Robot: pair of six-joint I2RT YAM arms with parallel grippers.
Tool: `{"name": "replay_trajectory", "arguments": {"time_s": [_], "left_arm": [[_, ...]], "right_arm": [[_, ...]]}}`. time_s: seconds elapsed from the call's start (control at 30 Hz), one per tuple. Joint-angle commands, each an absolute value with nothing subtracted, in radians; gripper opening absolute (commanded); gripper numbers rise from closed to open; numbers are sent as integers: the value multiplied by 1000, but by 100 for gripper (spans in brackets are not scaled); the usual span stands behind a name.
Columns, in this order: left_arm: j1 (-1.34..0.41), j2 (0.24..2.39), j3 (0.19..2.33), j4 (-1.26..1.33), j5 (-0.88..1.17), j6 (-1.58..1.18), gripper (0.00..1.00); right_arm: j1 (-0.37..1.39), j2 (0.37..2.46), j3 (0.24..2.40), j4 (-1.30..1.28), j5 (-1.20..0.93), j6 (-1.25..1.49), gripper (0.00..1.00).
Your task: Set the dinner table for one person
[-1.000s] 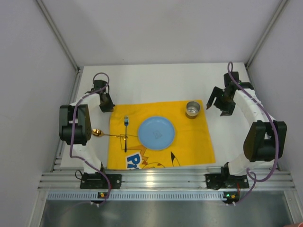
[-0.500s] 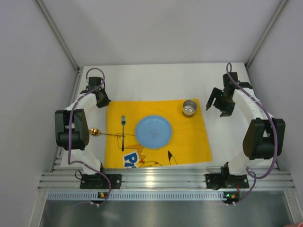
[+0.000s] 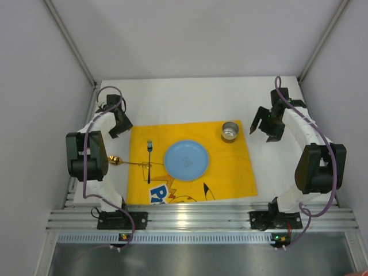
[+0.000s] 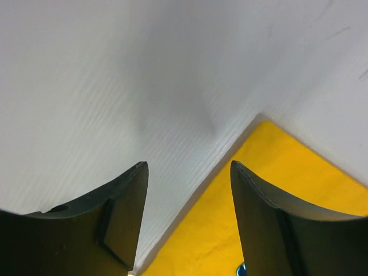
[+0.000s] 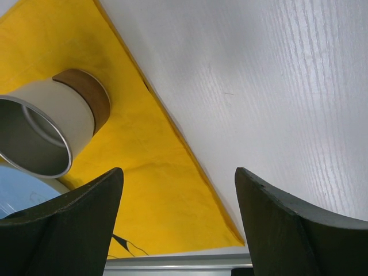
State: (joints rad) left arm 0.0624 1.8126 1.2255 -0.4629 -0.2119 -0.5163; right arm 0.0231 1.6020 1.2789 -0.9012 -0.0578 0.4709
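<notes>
The dinner table [image 3: 184, 98] is a plain white top. On it lies a yellow printed mat [image 3: 230, 167] with a blue plate [image 3: 185, 159] at its middle. A black fork [image 3: 149, 161] lies left of the plate, and a steel cup [image 3: 230, 131] stands at the mat's far right. A gold spoon [image 3: 115, 160] lies across the mat's left edge. My left gripper [image 3: 118, 123] hovers open just off the mat's far left corner, with nothing in it. In the left wrist view the left gripper [image 4: 187, 164] has the mat's edge [image 4: 276, 190] running under its gap. My right gripper [image 3: 265, 123] is open and empty, right of the cup [image 5: 52, 126].
Grey walls close in the table on three sides. An aluminium rail [image 3: 195, 219] with both arm bases runs along the near edge. Bare white tabletop [image 5: 276, 86] shows beside the mat's right edge [image 5: 155, 190].
The left gripper dragged the mat's far left corner leftward, shifting the mat, plate, fork and cup with it. It has now opened and let go. The right arm has not moved.
</notes>
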Motion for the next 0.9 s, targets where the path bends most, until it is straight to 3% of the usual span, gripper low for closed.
{"name": "replay_trajectory", "arguments": {"time_s": [0.0,0.2,0.57,0.87], "left_arm": [[72,1700,1276,-699,-389,-690,64],[72,1557,1096,-825,-258,-850,61],[71,1482,853,-727,-103,-957,59],[71,1497,822,-715,-210,-997,56]], "right_arm": [[18,1586,1304,-874,-78,462,79],[28,1578,1301,-870,-104,468,79],[34,1560,1252,-851,-115,460,78],[32,1526,1233,-857,-94,443,79]]}}
